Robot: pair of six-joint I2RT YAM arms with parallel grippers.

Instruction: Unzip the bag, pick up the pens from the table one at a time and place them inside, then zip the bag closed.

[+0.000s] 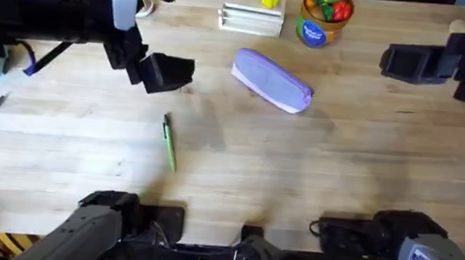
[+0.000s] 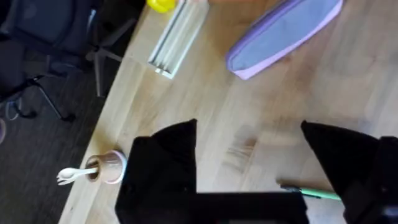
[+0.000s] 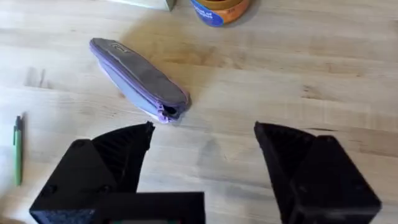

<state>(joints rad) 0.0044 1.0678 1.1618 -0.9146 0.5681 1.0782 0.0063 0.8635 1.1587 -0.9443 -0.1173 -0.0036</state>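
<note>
Nearest, the green pen [image 1: 169,142] lies on the worktop [image 1: 295,176], left of centre. Farther off, the bag [image 1: 272,81] looks zipped, untouched. Both arms' jaws gape wide and empty, so everything remains to do.

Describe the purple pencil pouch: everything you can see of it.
The pouch is a soft, oblong lavender fabric case lying on its side on the wooden table, set at a slant. A zip runs along its length and looks closed. Neither gripper touches it; the green pen lies apart from it.
</note>
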